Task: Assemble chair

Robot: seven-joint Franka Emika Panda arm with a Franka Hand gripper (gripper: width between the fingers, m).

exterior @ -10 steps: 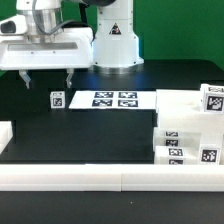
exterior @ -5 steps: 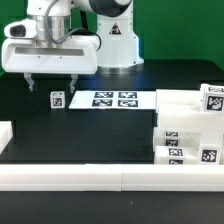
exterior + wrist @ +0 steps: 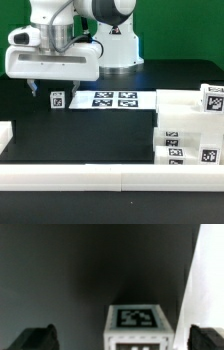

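A small white chair part [image 3: 57, 98] with a black-and-white tag stands on the black table, left of the marker board [image 3: 112, 99]. My gripper [image 3: 55, 89] hangs just above it, open and empty, one finger [image 3: 32, 88] showing on each side. In the wrist view the tagged part [image 3: 135, 319] lies between my two dark fingertips [image 3: 40, 338], apart from both; the gripper [image 3: 122, 340] holds nothing. The other chair parts, white tagged blocks and bars [image 3: 186, 135], are stacked at the exterior view's right.
A long plain white rail [image 3: 100, 176] runs along the table's front, with a short white piece [image 3: 5, 135] at the left edge. The robot's base [image 3: 113, 45] stands behind. The marker board's edge shows in the wrist view [image 3: 210, 274].
My gripper has moved down and toward the exterior view's right, ending over the small tagged part. The parts have not moved.
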